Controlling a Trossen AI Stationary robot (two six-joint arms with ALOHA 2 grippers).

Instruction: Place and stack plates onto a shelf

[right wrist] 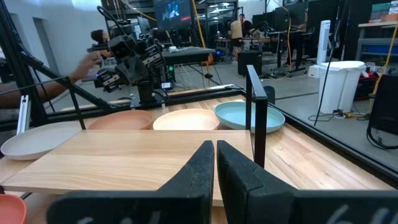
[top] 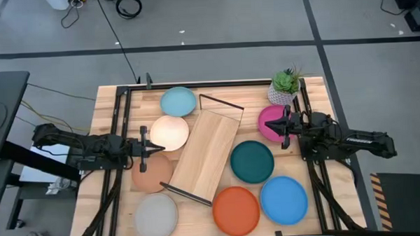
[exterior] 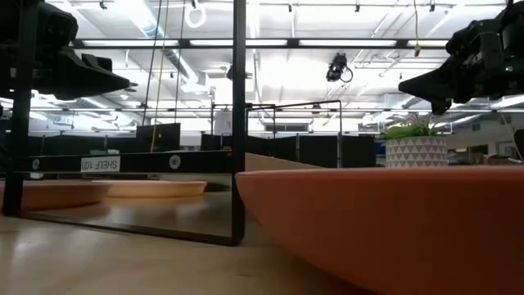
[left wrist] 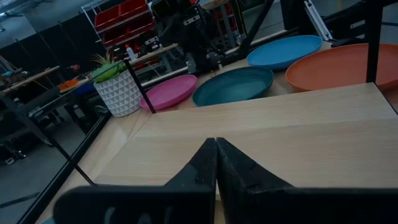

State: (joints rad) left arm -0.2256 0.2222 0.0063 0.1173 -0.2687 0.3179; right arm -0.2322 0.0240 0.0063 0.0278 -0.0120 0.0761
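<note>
The light-wood shelf point(top: 204, 157) lies slantwise mid-table, with black wire frames at both short ends. Left of it rest the light blue point(top: 178, 101), cream point(top: 170, 133), tan point(top: 152, 172) and grey point(top: 156, 214) plates. To its right are the magenta point(top: 272, 121), teal point(top: 252, 161), orange point(top: 235, 208) and bright blue point(top: 283, 199) plates. My left gripper point(top: 154, 149) is shut and hovers over the gap between the cream and tan plates. My right gripper point(top: 277, 125), also shut, hovers over the magenta plate. In the low view both hang well above the table.
A white plant pot point(top: 284, 87) stands at the far right corner, just beyond the magenta plate. Black frame rails run along the table's left and right sides. The shelf board point(left wrist: 280, 124) carries nothing. A person's arm point(right wrist: 81, 65) shows beyond the table in the right wrist view.
</note>
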